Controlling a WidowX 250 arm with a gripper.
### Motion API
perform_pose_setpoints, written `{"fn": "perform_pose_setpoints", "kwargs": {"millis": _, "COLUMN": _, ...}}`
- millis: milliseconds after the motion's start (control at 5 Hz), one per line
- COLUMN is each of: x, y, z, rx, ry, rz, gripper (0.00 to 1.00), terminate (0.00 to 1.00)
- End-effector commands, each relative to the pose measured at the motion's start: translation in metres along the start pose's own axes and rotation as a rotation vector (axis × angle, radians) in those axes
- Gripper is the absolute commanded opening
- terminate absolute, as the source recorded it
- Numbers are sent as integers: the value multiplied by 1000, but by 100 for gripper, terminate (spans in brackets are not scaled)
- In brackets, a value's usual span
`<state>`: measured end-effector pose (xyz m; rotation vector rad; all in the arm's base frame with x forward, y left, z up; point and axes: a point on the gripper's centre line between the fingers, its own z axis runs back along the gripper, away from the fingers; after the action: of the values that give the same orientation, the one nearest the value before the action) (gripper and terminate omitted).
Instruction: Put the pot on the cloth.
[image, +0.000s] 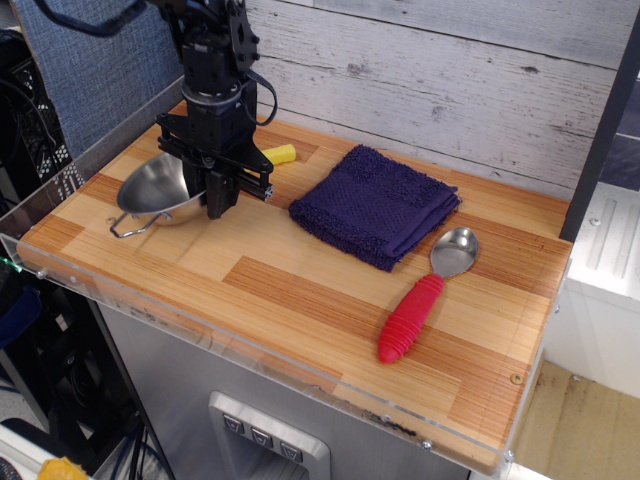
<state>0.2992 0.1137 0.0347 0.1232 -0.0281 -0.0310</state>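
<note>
The pot (150, 192) is a shallow shiny steel bowl with a wire loop handle at its front left. It sits at the left end of the wooden board, tilted, with its right rim raised. My black gripper (214, 200) comes down from above and is shut on that right rim. The cloth (375, 205) is a folded dark purple-blue square lying flat in the middle of the board, to the right of the gripper and apart from the pot.
A spoon with a red ribbed handle (418, 308) lies right of the cloth. A yellow piece (280, 153) lies behind the gripper. A white plank wall stands behind the board (300, 290). The board's front edge has a clear plastic rim.
</note>
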Motion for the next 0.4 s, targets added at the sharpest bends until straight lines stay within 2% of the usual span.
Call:
{"fn": "perform_pose_setpoints", "kwargs": {"millis": 0, "x": -27, "y": 48, "z": 78, "rx": 55, "ry": -81, "rz": 237, "gripper": 0, "terminate": 0}}
{"fn": "perform_pose_setpoints", "kwargs": {"millis": 200, "x": -7, "y": 29, "z": 109, "rx": -22, "ry": -153, "rz": 288, "gripper": 0, "terminate": 0}}
